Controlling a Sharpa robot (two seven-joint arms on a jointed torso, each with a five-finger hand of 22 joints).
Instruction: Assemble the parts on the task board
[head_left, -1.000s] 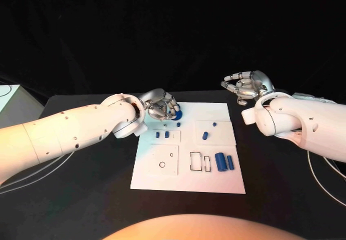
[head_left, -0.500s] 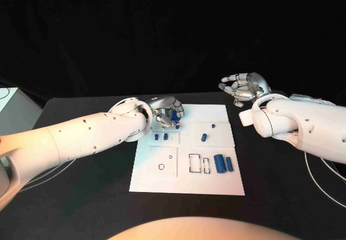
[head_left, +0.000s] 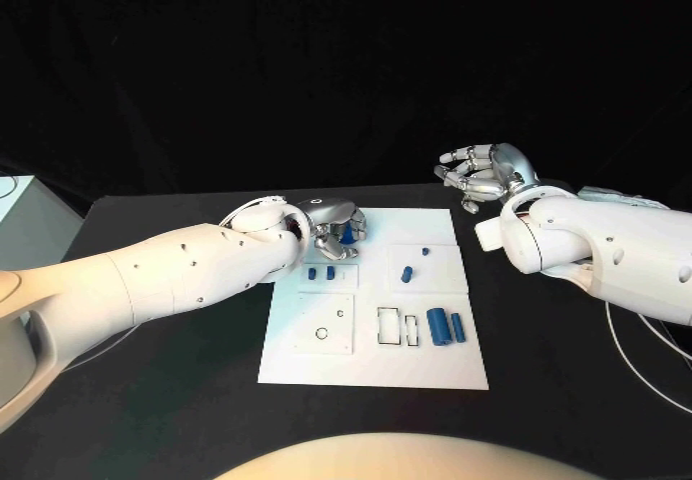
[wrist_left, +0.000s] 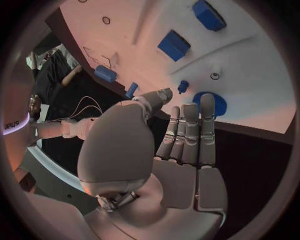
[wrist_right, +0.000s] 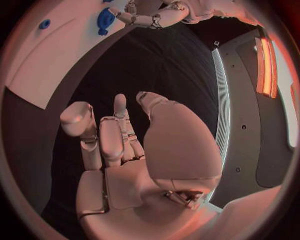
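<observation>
Reaching over the far left corner of the task board, the left hand has its fingers laid close together above a round blue part that lies flat on the board there (whether the fingertips touch it I cannot tell); it grips nothing. Nearer the board's middle lie several small blue parts, and two larger blue cylinders lie side by side toward its right edge. Beyond the board's far right corner, over the black table, the right hand hangs with fingers loosely curled and apart, empty.
</observation>
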